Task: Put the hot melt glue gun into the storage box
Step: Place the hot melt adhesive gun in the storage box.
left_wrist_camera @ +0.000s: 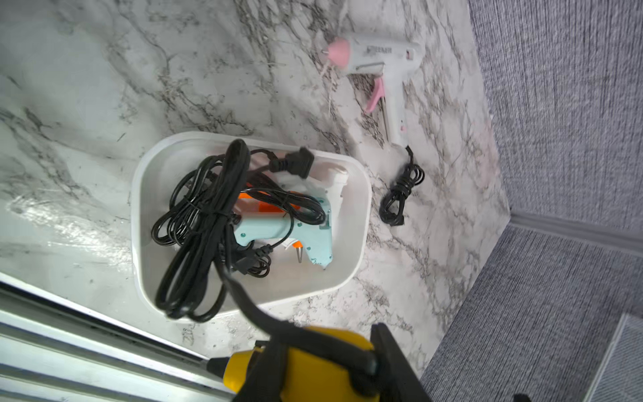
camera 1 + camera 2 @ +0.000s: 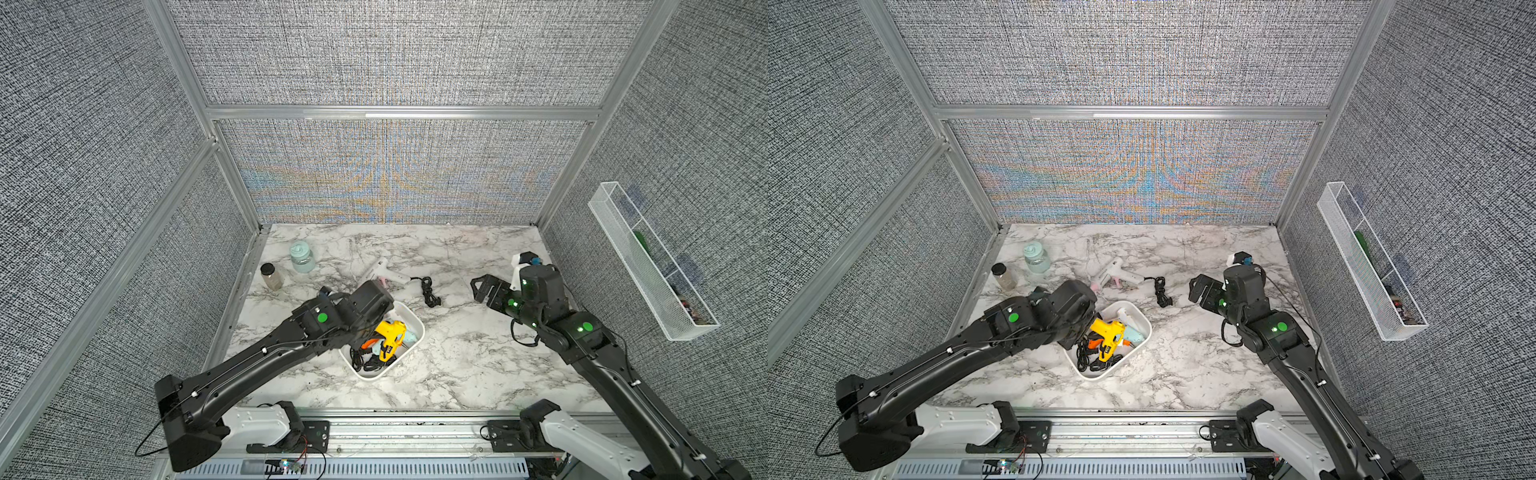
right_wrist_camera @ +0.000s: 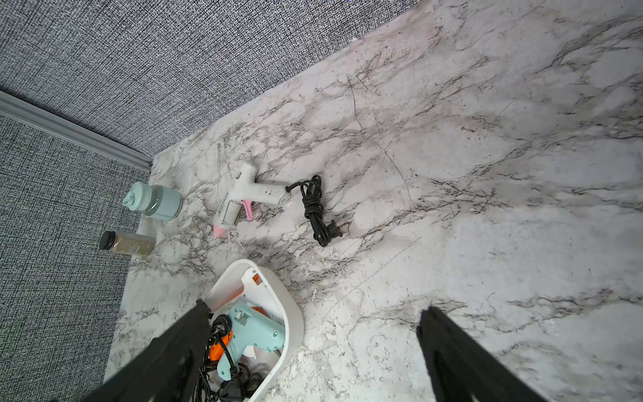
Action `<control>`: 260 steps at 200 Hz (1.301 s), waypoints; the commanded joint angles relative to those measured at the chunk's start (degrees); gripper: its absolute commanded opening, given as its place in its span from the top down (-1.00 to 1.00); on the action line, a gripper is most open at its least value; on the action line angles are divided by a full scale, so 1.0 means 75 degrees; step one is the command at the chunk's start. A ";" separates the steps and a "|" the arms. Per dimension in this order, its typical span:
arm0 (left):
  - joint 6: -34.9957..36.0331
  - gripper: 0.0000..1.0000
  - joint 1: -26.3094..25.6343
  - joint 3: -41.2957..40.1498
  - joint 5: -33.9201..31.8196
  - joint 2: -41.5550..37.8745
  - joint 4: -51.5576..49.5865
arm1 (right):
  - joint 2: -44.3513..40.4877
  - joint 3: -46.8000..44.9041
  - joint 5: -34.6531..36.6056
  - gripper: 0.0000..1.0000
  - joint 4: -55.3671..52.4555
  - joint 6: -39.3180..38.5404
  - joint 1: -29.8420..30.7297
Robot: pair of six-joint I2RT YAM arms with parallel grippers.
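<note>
Tools | left tool [image 1: 323, 362] clamped on yellow glue gun [image 2: 390, 332] over storage box [image 2: 419, 330] | right tool [image 3: 311, 313] wide apart, empty

The long black left arm [image 2: 257, 357] reaches low from its base at seven o'clock toward the middle of the marble worktop [image 2: 457, 374], with its wrist [image 2: 365, 303] tipped downward. The left hand [image 1: 323, 365] is clamped on a yellow plastic glue gun [image 2: 390, 330]. The black right arm [image 2: 602, 365] climbs from five o'clock and folds at its wrist [image 2: 540, 286] near three o'clock. The right hand [image 2: 482, 289] points toward nine o'clock, fingers spread wide, holding nothing.
</note>
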 commanded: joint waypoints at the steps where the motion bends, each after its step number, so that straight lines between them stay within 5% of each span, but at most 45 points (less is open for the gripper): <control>1: -0.2357 0.99 -0.0099 -0.0384 -0.1658 -0.0335 0.0817 | -0.0018 0.0039 -0.0039 -0.98 -0.0020 -0.0085 0.0002; 134: -0.6209 1.00 -0.0251 -0.1278 -0.1675 0.1165 0.3134 | -0.0032 0.0061 -0.0052 -0.98 -0.0131 -0.0149 0.0005; 260: -0.6501 1.00 0.0358 -0.2702 -0.1118 0.1802 0.5274 | -0.0035 0.0072 0.0108 -0.98 -0.0313 -0.0316 0.0005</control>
